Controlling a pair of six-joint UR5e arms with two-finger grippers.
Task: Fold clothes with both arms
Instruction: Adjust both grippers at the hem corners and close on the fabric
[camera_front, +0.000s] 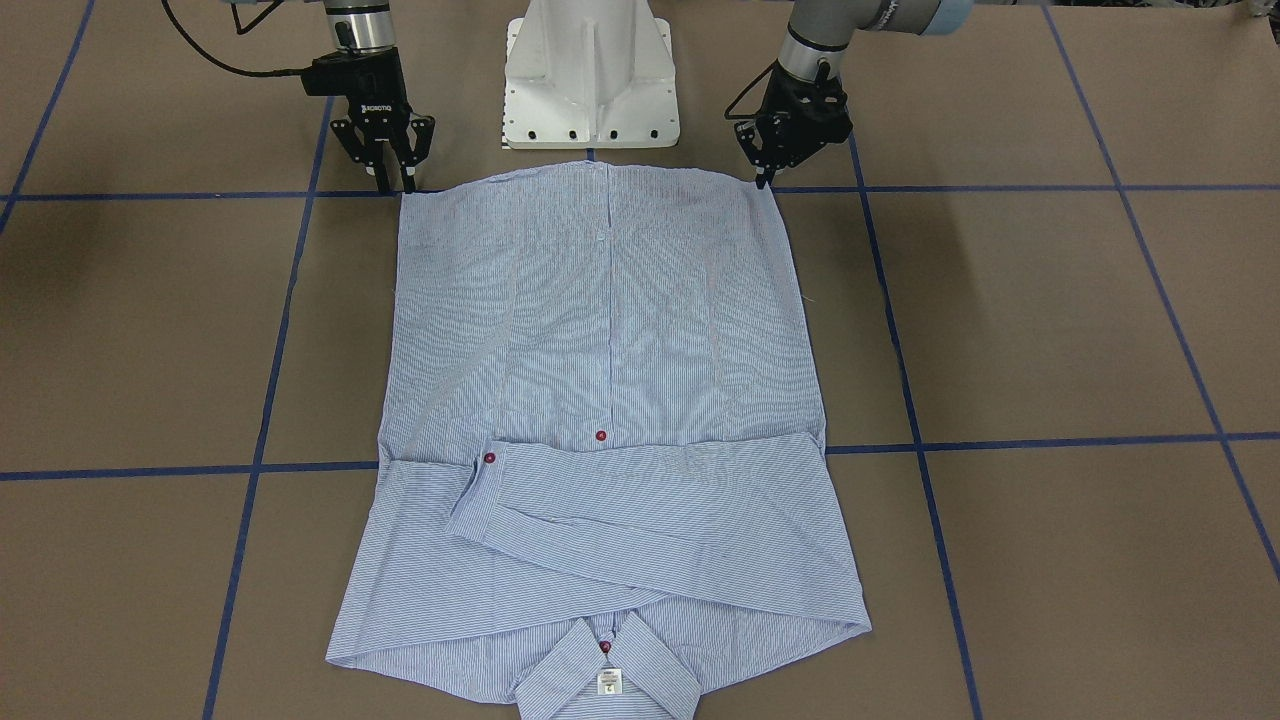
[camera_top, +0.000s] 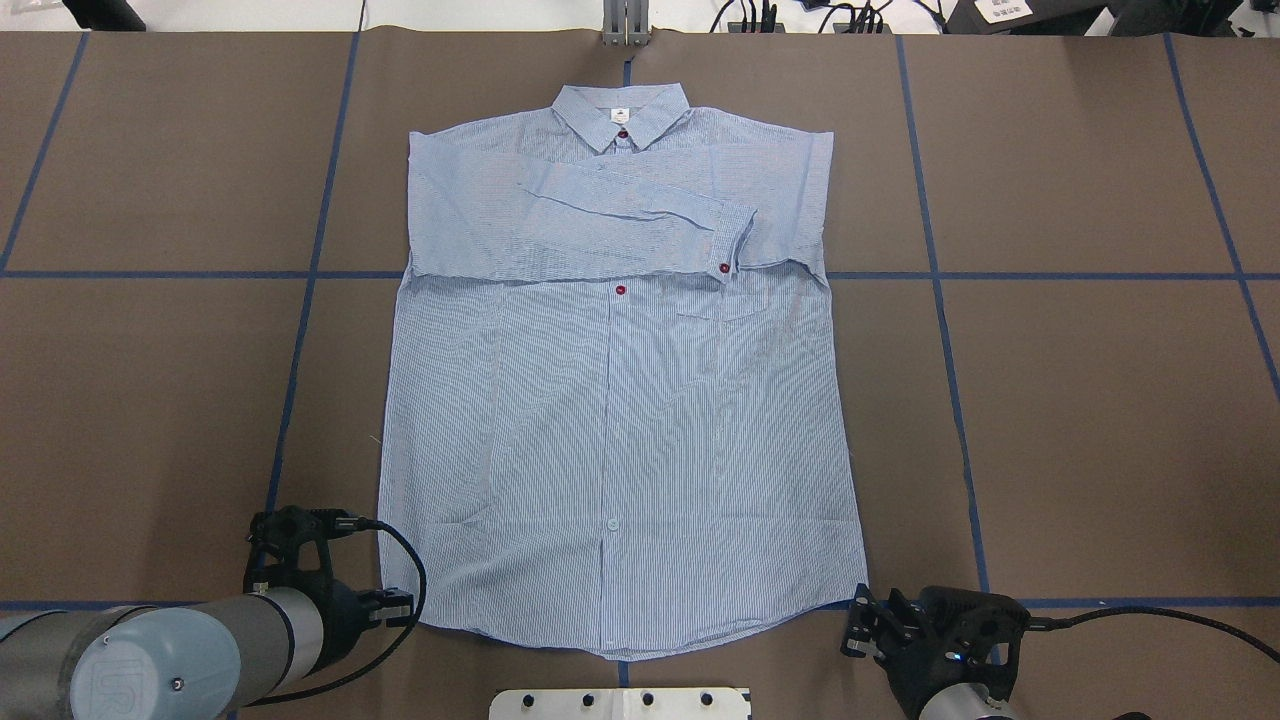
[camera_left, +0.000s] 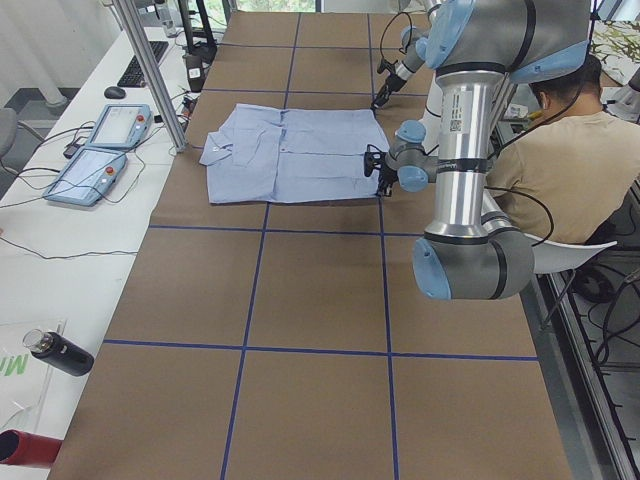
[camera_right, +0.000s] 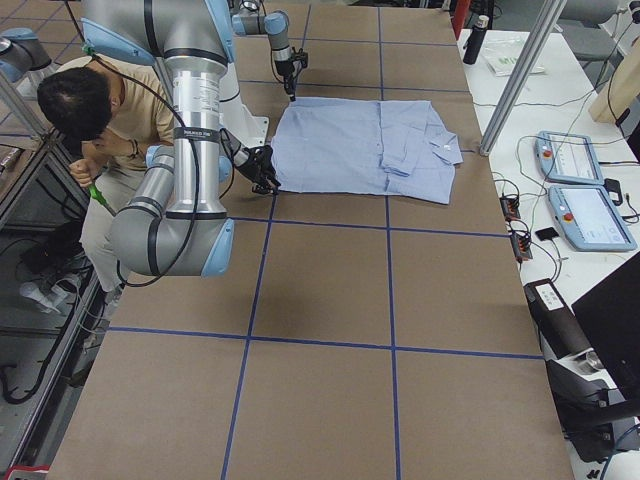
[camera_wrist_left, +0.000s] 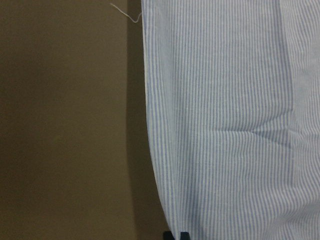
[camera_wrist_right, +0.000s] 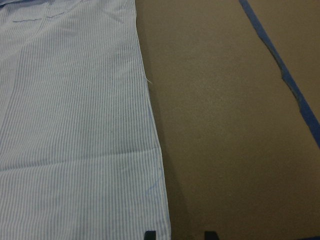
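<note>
Shirt flat, hem toward table robot-side edge. Right gripper released, astride hem corner; left gripper grasp: other hem corner.

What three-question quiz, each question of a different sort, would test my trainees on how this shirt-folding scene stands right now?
1. The left gripper and the right gripper stand at which part of the shirt? A shoulders, B hem corners, C cuffs.
2. Fill in: the button at the collar is dark ____.
3. True or false: the collar is the part nearest the white pedestal.
Key: 1 B; 2 red; 3 false.
</note>
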